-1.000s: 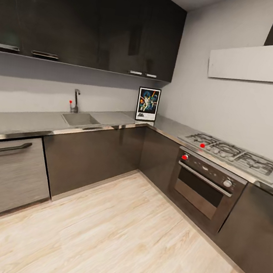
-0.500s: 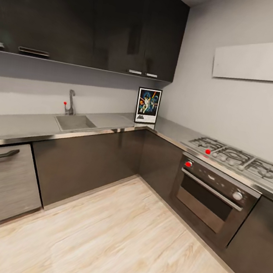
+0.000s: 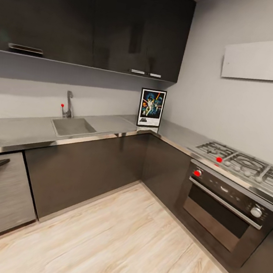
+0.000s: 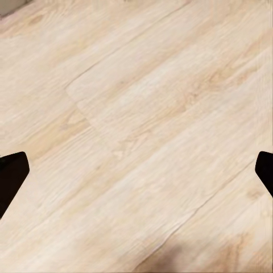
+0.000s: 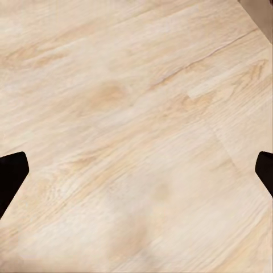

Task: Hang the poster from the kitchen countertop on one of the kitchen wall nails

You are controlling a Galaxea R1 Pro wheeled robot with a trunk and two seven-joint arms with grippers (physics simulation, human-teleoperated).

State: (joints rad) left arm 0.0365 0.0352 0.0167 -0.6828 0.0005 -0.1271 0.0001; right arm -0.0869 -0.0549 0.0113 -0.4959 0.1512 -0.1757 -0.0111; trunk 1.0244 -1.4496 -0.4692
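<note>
From the head view, the framed Star Wars poster (image 3: 151, 108) stands upright in the far corner of the grey brushed-metal kitchen countertop (image 3: 107, 123); you're on the approach, so drive closer. Left wrist view: the left gripper (image 4: 136, 176) is spread wide, empty, over the pale wood floor (image 4: 142, 114). Right wrist view: the right gripper (image 5: 136, 176) likewise.

Poster (image 3: 151, 108) stood upright in the inner corner of the kitchen countertop (image 3: 112, 124), at roughly 12 o'clock in the head view, just above centre. Tall rectangle, thin black frame, white border, colourful figures on dark blue, logo strip along the bottom. Its bottom edge rested on the slab and its back was toward the corner walls; whether it touched them was unclear. Countertop was a thin light-grey brushed-metal slab in an L, one leg running out to 9 o'clock, the other to 3 o'clock, over dark cabinet fronts.
</note>
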